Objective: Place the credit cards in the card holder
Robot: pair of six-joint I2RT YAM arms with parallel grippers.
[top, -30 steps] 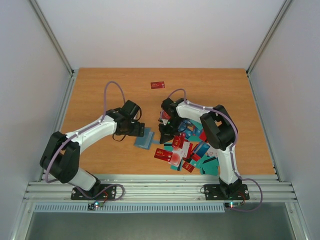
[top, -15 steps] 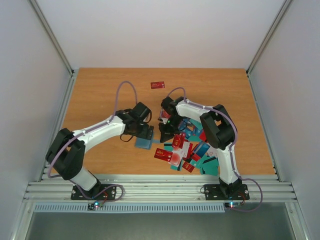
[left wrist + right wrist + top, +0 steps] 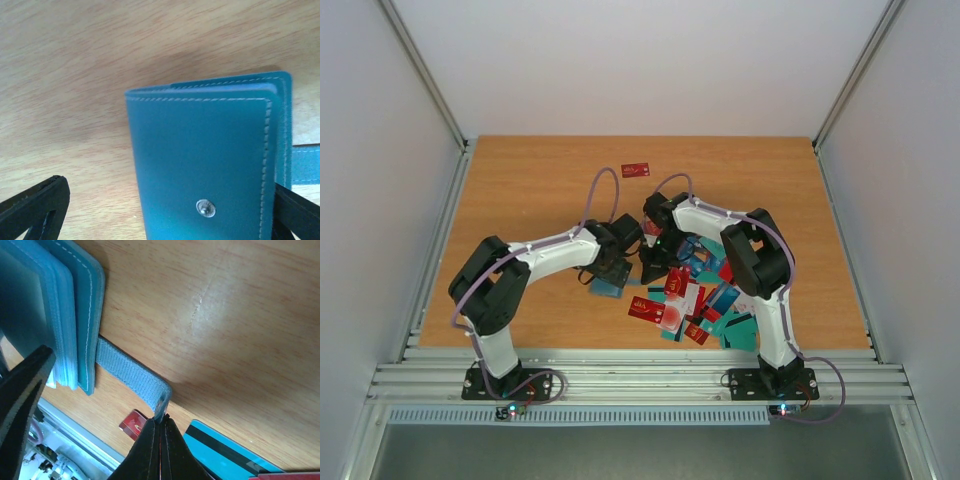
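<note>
left wrist view puts the closed teal-blue stitched folding card holder [image 3: 200,165] flat on the wooden table [image 3: 75,75], its metal snap stud [image 3: 206,208] facing up. the left gripper [image 3: 165,217] is spread wide with one finger on each side of it. it has hold of nothing.

in the right wrist view the right gripper [image 3: 160,427] looks pressed together on the very end of the holder's teal strap [image 3: 125,372], and that thin bite is my first worry. i judge that any pull could let the strap slip out. with the left fingers not clamped, a pull could also drag the whole holder across the wood.

if i close the left claw as it stands, i would squeeze the holder shut rather than steady it. a red card [image 3: 134,424] and a teal card with a dark stripe [image 3: 220,450] lie right under the right fingertips and could get snagged.

from the top external view both wrists crowd together, so a bump between them is likely. the left arm [image 3: 555,250] reaches across to the right with its wrist pitched down. the right arm [image 3: 750,250] folds back and leans left over the heap of thin plastic credit cards [image 3: 700,300].
</note>
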